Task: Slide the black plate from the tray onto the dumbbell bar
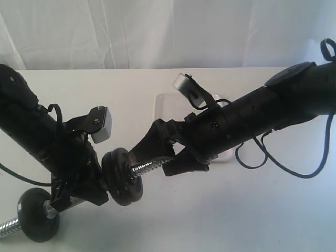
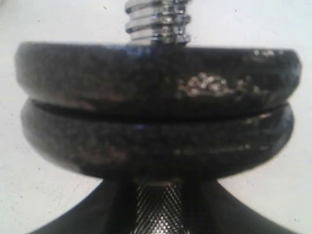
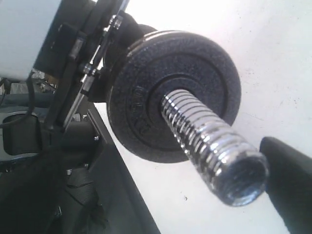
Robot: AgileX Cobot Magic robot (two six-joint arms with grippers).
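A white table (image 1: 252, 210) runs back to a white curtain (image 1: 157, 31) that hangs along its far edge. The near half of the table toward the right edge lies bare, and that is where I have most room. The tray (image 1: 164, 105) sits toward the far edge, a little right of the middle, and my right forearm hides most of it.

My left gripper (image 1: 86, 191) is clenched on the knurled middle of the dumbbell bar (image 1: 149, 168). It holds the bar above the table, slanting up from the near left corner toward the middle. The black plate (image 3: 146, 97) is on the bar, not in the tray. It is threaded over the coarse end and sits close against a second disc (image 2: 156, 146), with only a thin dark seam between the two. That pair is just beyond my left fingers. A third disc (image 1: 37, 215) sits on the bar's low end near the left edge, and bare thread pokes out past it.

My right gripper (image 1: 151, 163) is released, its jaws spread wide to either side of the bar's free threaded end without closing on it. Its fingertips are close to the plate's face, but I cannot tell whether they touch it.

My left arm comes in from the left edge, angled down toward the near side. My right arm reaches in from the right edge and slopes down across the tray toward the middle, so the two grippers face each other along the bar.
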